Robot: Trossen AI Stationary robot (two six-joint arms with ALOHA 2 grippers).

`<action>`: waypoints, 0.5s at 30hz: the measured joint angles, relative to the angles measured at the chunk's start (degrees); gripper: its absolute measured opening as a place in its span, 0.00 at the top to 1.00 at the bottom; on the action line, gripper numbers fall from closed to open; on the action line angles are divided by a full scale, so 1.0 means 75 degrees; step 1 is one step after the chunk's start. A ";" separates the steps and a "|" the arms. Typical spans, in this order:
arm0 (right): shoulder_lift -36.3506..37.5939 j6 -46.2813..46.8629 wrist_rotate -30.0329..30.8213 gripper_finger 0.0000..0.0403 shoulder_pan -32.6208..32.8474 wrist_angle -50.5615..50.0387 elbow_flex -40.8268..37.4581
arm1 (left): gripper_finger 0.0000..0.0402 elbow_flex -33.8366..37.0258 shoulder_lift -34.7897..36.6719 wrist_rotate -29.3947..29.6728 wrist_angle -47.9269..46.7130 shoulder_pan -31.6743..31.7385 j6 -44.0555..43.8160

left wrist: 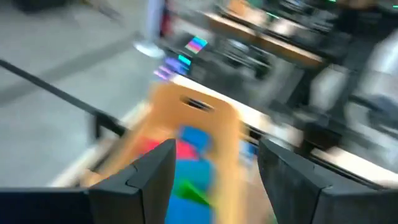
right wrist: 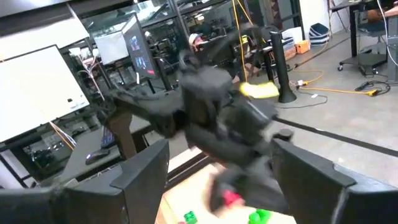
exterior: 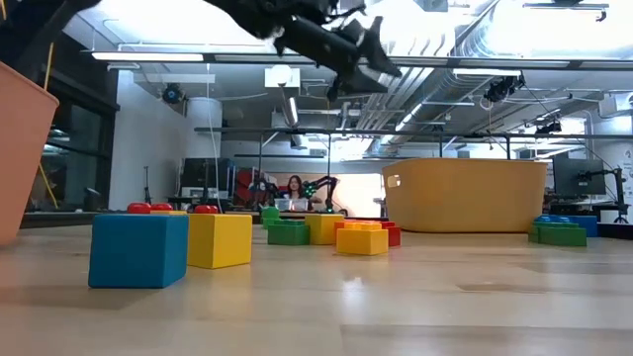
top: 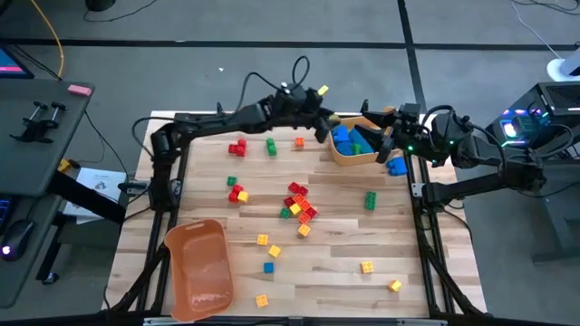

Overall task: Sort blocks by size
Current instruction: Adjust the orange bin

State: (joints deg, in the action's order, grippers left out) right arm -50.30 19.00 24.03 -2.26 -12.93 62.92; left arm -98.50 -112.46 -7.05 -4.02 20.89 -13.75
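My left gripper (top: 323,124): open, empty, over far bin (top: 343,156) | my right gripper (top: 391,138): open, beside it | blocks (top: 297,201) scattered near.

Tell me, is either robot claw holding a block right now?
No. The left gripper is open over the bin, nothing between its fingers; the right gripper is open, empty.

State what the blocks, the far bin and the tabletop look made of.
Blocks: likely plastic, with a smooth, slightly glossy finish in solid bright colours.
Far bin: apparently matte moulded plastic, with one-piece orange walls and a cut-out handle.
Tabletop: wood, with visible plank seams and a light sheen.
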 joint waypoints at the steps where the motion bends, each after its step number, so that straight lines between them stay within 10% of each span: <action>1: 0.0000 0.0000 -0.0031 0.32 0.0000 -0.0021 0.0000 | 0.47 0.0000 0.0204 -0.0516 -0.0395 -0.0002 -0.0106; 6: 0.0000 -0.0001 -0.0070 0.32 0.0000 -0.0270 0.0000 | 0.48 0.0901 0.1462 -0.1201 -0.1638 -0.0679 -0.0359; 15: -0.0026 0.0055 -0.0073 0.32 0.0000 -0.1004 0.0001 | 0.55 0.4966 0.4594 0.2988 -0.0731 -0.3868 -0.2948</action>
State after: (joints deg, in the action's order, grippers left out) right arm -50.50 19.42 23.48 -2.26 -20.46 62.92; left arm -61.25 -78.01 15.36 -9.50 -8.12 -35.87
